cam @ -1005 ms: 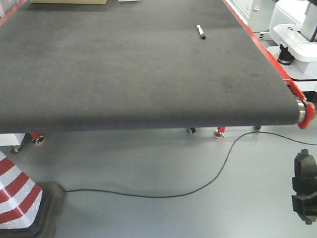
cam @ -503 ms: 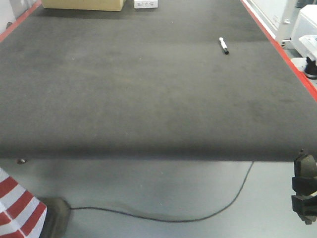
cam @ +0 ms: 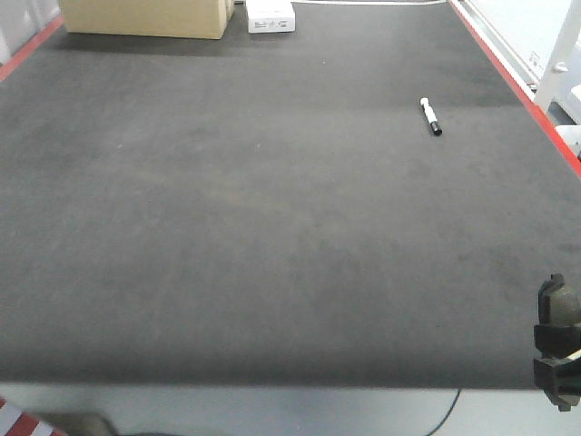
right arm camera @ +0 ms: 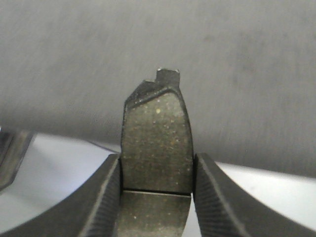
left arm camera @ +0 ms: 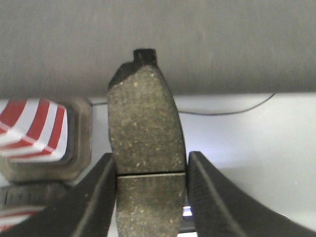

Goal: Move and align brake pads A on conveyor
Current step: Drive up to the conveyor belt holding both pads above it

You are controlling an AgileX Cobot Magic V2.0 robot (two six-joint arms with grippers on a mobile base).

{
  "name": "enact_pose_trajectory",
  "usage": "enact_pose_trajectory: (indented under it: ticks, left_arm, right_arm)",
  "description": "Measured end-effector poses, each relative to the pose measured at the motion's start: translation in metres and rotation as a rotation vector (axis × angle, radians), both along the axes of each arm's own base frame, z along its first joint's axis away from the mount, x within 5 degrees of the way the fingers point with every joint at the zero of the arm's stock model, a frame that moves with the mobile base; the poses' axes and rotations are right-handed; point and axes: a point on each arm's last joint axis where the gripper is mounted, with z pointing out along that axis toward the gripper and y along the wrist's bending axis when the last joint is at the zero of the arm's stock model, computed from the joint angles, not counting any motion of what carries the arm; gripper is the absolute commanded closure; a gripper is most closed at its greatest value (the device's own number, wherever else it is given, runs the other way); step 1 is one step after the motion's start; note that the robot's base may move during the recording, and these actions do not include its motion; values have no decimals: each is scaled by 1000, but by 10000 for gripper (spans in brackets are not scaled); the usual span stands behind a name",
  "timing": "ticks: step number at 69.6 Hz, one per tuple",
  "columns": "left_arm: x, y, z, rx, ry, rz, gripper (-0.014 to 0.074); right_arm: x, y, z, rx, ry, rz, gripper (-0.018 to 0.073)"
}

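In the left wrist view my left gripper point(left arm camera: 150, 165) is shut on a brake pad point(left arm camera: 143, 113). Its grey-brown face with a centre groove faces the camera, and it hangs over the floor just short of the conveyor point(left arm camera: 197, 44). My right gripper point(right arm camera: 157, 165) is likewise shut on a second brake pad point(right arm camera: 157, 133), whose tip reaches over the edge of the conveyor point(right arm camera: 222, 54). A dark pad-like shape point(cam: 556, 341) at the lower right of the front view hangs at the end of the wide dark conveyor point(cam: 272, 227). No pads lie on the belt.
A black-and-white marker pen point(cam: 430, 116) lies on the belt at the far right. A cardboard box point(cam: 145, 16) and a small white box point(cam: 270, 16) stand at the far end. A red frame edge point(cam: 508, 68) runs along the right. A red-and-white cone point(left arm camera: 29, 128) and a cable point(left arm camera: 232, 109) are on the floor.
The whole view has moved forward towards the conveyor: the belt end has dropped to the bottom of the frame, and the cone and the floor cable have almost left view.
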Motion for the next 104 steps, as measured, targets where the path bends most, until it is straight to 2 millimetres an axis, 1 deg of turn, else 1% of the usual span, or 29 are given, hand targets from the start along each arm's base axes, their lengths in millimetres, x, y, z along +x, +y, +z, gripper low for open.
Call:
enact_pose_trajectory:
  ticks: [104]
  left_arm:
    - [0, 0, 0, 0, 0, 0, 603]
  right_arm:
    - [0, 0, 0, 0, 0, 0, 535]
